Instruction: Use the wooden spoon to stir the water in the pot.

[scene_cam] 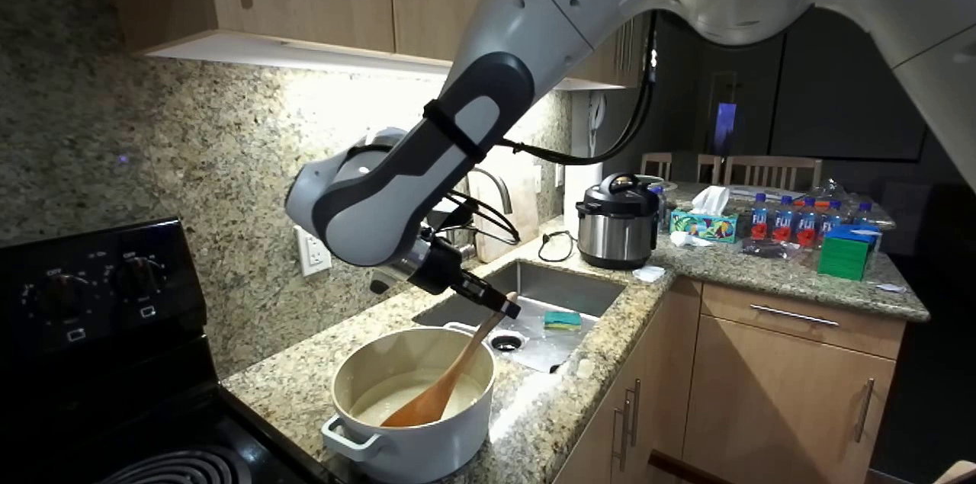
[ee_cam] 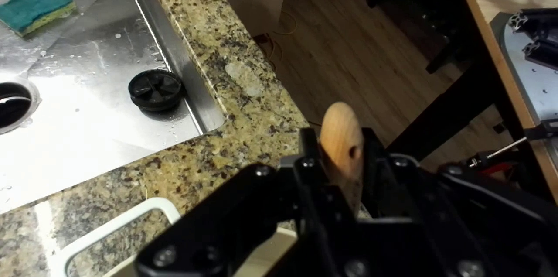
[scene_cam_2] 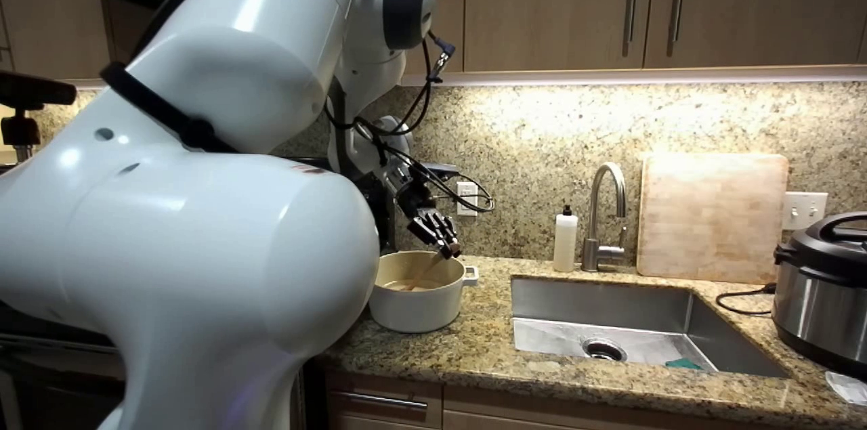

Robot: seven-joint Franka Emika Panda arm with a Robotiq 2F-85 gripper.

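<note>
In both exterior views the white pot (scene_cam: 438, 450) (scene_cam_2: 416, 311) stands on the granite counter. Pale, tan-looking water (scene_cam: 389, 392) covers its bottom. The wooden spoon (scene_cam: 455, 371) leans in the pot, its broad head down at the near side and partly in the water, its handle slanting up past the rim. My gripper (scene_cam: 509, 307) is shut on the upper end of that handle, above the rim on the sink side. Between the black fingers in the wrist view, the rounded handle tip with its small hole (ee_cam: 342, 133) sticks out. That view shows only the pot's side handle and a bit of rim.
Beside the pot is the steel sink (scene_cam_2: 548, 336), holding a green sponge (scene_cam: 562, 320) and a black drain stopper (ee_cam: 155, 89). A black stove (scene_cam: 252, 423) borders the pot's opposite side. Farther along stand a faucet (scene_cam_2: 618, 193), a soap bottle (scene_cam_2: 565, 240) and a silver-and-black electric cooker (scene_cam: 616, 236).
</note>
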